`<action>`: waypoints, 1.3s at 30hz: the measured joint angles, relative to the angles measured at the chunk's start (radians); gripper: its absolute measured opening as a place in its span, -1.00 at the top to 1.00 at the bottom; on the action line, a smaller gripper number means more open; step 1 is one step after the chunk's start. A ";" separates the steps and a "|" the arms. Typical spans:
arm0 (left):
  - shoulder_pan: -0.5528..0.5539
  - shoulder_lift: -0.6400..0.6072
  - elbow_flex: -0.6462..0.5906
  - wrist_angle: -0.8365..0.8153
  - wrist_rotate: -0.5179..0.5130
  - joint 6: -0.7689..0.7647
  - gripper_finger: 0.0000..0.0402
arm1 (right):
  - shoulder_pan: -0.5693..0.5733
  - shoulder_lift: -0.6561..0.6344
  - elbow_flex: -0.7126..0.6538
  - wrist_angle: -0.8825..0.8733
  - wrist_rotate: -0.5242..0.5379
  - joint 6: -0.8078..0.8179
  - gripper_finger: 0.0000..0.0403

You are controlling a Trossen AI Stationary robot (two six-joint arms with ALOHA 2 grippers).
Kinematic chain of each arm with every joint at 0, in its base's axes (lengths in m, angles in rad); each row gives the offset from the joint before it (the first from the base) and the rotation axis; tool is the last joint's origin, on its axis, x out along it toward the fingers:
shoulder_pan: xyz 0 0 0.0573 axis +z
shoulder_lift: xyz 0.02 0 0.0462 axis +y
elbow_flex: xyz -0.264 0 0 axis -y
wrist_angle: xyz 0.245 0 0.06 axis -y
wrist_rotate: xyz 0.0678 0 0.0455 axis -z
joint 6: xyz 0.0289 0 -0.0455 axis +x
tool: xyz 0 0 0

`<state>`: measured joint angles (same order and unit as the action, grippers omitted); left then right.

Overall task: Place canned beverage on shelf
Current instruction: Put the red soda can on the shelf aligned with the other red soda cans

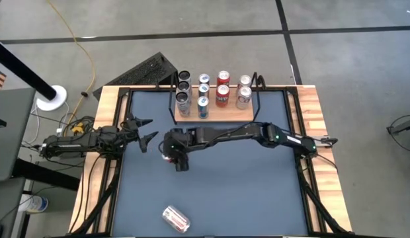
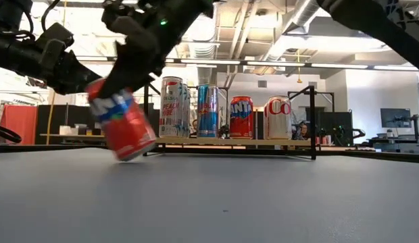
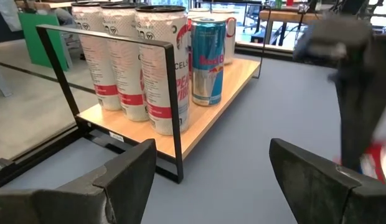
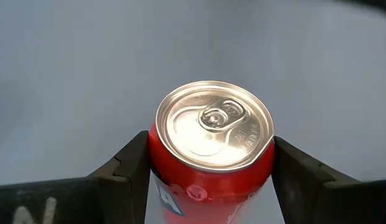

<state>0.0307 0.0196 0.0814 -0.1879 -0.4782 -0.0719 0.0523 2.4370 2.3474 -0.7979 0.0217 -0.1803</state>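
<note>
Two dark fingers of the right gripper (image 4: 208, 168) pinch a red can (image 4: 208, 146) by its sides, one finger on each flank, its silver pull-tab top in plain sight in the right wrist view; in the low view the red can (image 2: 121, 121) hangs tilted, its lower edge at or just above the grey table (image 1: 245, 192). The left gripper (image 1: 147, 129) waits just left of it with its fingers spread wide and nothing between them. Beyond both, at the table's far edge, the shelf (image 1: 221, 116) carries rows of upright cans (image 1: 211, 89) between its black wire ends. Near the table's front edge, one more can (image 1: 175, 218) lies on its side, well apart from the rest.
</note>
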 joint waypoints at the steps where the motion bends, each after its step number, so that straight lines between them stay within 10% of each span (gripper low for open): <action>1: 0.000 0.000 0.000 0.000 0.000 0.000 -0.50 | -0.004 -0.013 0.000 -0.037 -0.001 -0.007 -0.19; 21: 0.000 0.000 0.000 0.000 0.000 0.000 -0.50 | -0.078 -0.287 -0.046 -0.686 -0.143 -0.110 -0.13; 26: 0.000 0.000 0.000 0.000 0.000 0.000 -0.50 | -0.134 -0.511 -0.382 -0.574 -0.192 -0.110 -0.14; 39: 0.000 0.000 0.000 0.000 0.000 0.000 -0.50 | -0.218 -1.265 -1.440 0.406 -0.266 -0.100 -0.15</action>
<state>0.0303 0.0196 0.0811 -0.1883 -0.4778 -0.0719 -0.1661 1.1720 0.9072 -0.3919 -0.2443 -0.2807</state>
